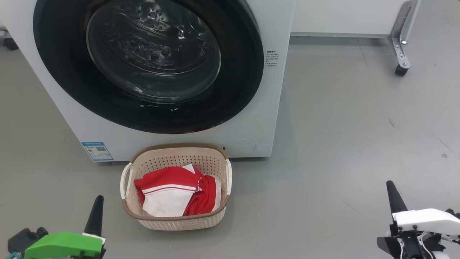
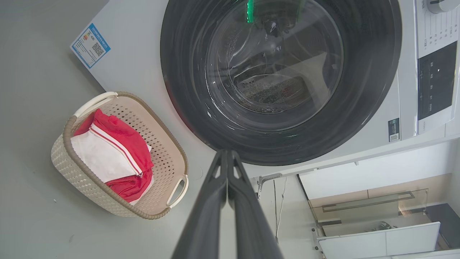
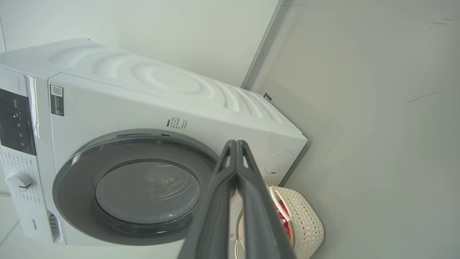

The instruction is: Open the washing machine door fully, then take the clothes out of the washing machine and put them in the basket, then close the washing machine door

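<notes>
The white washing machine (image 1: 251, 136) (image 2: 136, 57) (image 3: 161, 93) stands ahead with its round black-rimmed door (image 1: 147, 64) (image 2: 280, 79) (image 3: 136, 190) lying flat against the front, closed. On the floor just before it sits the cream basket (image 1: 176, 219) (image 2: 75, 176) (image 3: 305, 219) holding the red and white clothes (image 1: 176, 190) (image 2: 111, 151) (image 3: 282, 219). My left gripper (image 1: 95, 212) (image 2: 227, 153) is shut and empty, low left of the basket. My right gripper (image 1: 394, 196) (image 3: 237, 143) is shut and empty, far right over bare floor.
A white panel on a metal bracket with a caster wheel (image 1: 400, 68) stands at the back right. Grey floor (image 1: 341, 144) spreads to the right of the machine. A blue label (image 1: 97, 151) marks the machine's lower left front.
</notes>
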Controlling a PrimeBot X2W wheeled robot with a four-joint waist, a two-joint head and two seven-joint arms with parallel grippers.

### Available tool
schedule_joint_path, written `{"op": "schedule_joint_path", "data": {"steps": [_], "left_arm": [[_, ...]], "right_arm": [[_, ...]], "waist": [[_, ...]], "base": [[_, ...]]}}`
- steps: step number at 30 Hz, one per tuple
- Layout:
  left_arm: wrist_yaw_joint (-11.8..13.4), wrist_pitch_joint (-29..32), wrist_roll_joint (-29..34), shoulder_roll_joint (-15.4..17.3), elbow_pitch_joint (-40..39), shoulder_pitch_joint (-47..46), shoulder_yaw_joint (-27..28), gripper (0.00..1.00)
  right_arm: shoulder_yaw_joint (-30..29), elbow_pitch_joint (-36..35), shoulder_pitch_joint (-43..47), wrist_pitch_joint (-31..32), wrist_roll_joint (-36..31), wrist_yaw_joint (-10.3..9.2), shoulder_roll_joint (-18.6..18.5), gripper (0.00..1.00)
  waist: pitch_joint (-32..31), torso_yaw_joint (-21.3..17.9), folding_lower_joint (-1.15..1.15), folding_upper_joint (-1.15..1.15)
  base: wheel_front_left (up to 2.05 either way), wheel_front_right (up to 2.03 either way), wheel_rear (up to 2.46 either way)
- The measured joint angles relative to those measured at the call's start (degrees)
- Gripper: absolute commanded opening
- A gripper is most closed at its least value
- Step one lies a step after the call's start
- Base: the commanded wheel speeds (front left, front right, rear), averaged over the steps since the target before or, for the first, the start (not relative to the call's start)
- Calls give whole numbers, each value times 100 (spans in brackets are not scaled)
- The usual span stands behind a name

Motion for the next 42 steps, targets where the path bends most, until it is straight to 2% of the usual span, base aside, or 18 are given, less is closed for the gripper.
{"op": "schedule_joint_path", "data": {"steps": [23, 42], "left_arm": [[-307, 158, -1696, -13, 320, -336, 349, 0], [-330, 160, -1717, -22, 396, -361, 375, 0]], "right_arm": [[-220, 130, -367, 360, 1682, 99, -85, 0], [-235, 162, -416, 361, 1713, 100, -87, 0]], "waist": [[18, -60, 0, 0], [15, -60, 0, 0]], "base": [[0, 0, 0], [0, 0, 0]]}}
